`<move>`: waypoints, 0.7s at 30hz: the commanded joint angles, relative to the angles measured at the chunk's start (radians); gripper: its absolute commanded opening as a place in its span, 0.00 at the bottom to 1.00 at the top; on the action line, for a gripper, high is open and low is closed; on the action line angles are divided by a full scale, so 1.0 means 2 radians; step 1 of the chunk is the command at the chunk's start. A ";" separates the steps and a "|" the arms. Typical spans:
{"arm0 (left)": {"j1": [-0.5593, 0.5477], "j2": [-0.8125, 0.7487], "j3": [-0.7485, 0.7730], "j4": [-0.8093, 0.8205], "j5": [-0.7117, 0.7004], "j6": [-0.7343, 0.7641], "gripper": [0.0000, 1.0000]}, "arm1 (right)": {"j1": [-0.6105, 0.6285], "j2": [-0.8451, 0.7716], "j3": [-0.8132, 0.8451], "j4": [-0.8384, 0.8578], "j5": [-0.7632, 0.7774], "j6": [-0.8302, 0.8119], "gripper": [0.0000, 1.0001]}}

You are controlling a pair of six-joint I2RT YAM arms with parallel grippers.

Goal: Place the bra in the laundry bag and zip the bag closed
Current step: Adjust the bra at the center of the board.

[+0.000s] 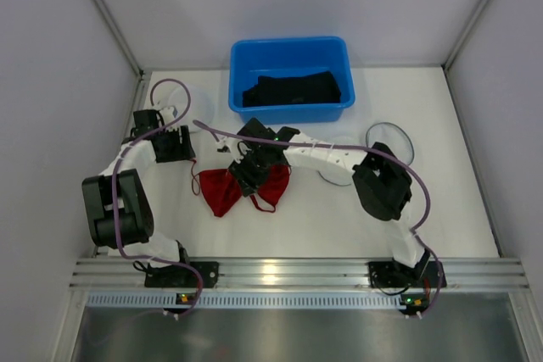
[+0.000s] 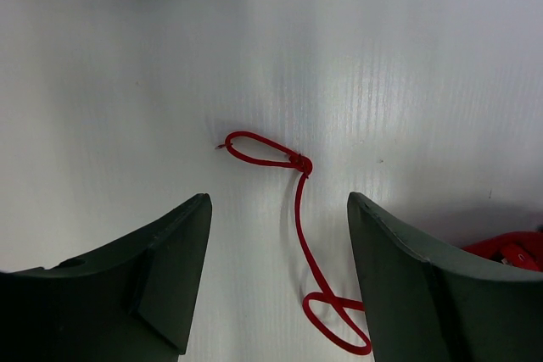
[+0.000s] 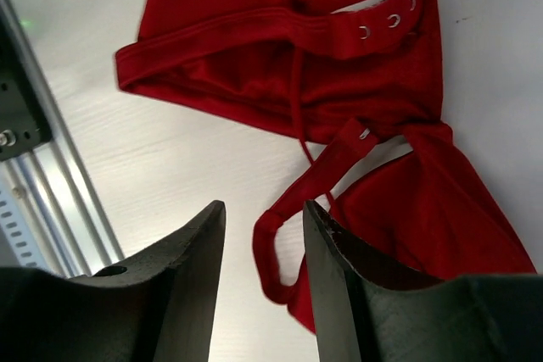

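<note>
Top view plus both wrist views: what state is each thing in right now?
Red bra: lying crumpled on the table, not in any bag.
Laundry bag: flat on the table, partly hidden; zipper state cannot be told.
Blue bin: holds dark clothing.
Left gripper: open over a loose bra strap, holding nothing.
Right gripper: open, jaws either side of another strap.

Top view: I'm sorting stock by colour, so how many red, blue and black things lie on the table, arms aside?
Red: 1, the bra
Blue: 1, the tub
Black: 1, the clothes pile inside the tub
Total: 3
</note>
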 commanded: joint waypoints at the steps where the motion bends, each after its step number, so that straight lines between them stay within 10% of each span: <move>1: 0.003 -0.020 -0.004 0.021 0.007 -0.006 0.71 | 0.002 0.032 0.041 -0.001 0.027 0.011 0.43; 21: 0.008 -0.019 -0.009 0.025 0.014 0.000 0.73 | 0.003 0.078 0.069 -0.002 0.059 0.014 0.39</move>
